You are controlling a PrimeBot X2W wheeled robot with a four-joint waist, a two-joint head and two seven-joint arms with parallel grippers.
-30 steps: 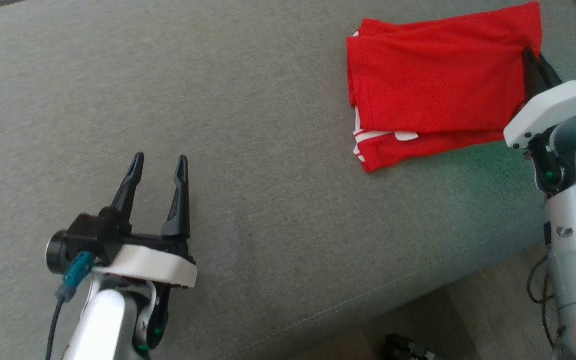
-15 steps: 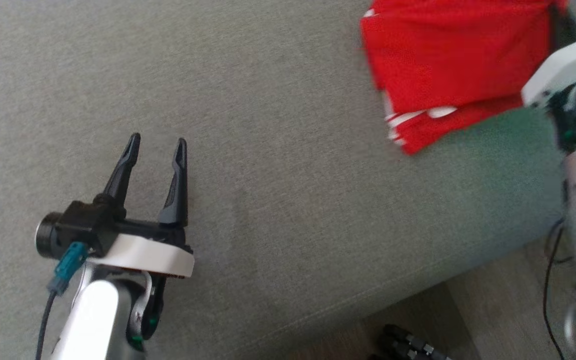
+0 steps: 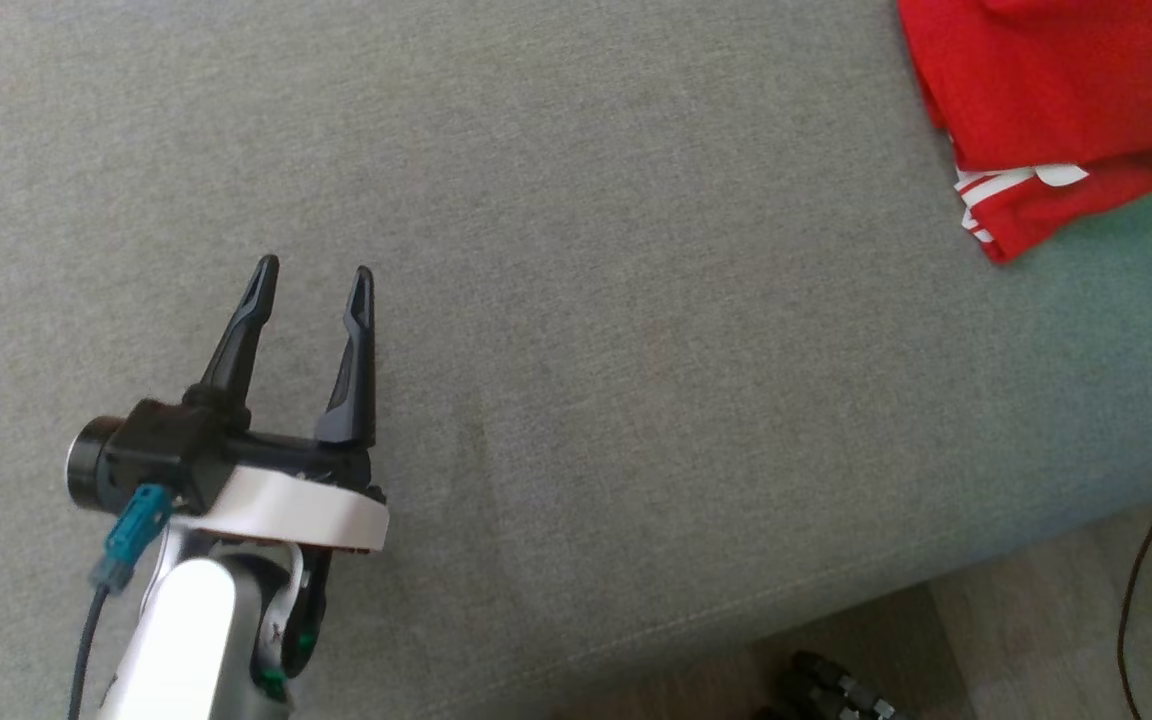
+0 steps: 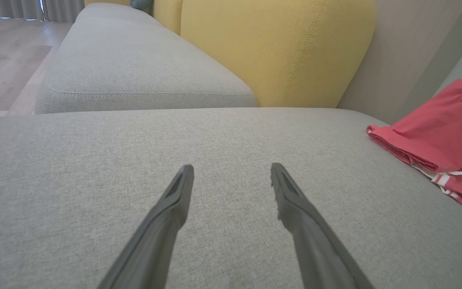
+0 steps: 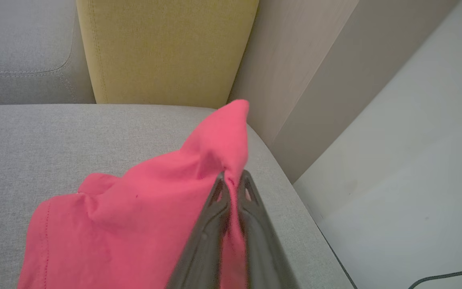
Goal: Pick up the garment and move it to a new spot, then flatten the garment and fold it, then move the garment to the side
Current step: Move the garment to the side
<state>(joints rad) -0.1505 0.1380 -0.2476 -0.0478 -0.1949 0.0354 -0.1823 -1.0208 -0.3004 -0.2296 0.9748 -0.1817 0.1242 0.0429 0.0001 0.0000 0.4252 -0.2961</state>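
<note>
Folded red garment at the far right of the grey sofa seat, one raised edge pinched between the closed fingers of the right gripper. Left gripper, fingers spread wide and empty, hovers over the seat at near left.

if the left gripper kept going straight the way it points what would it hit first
Probably the grey cushion just ahead of the left gripper, before the yellow backrest beyond it; depth is unclear. The garment lies off to the right of that line.
</note>
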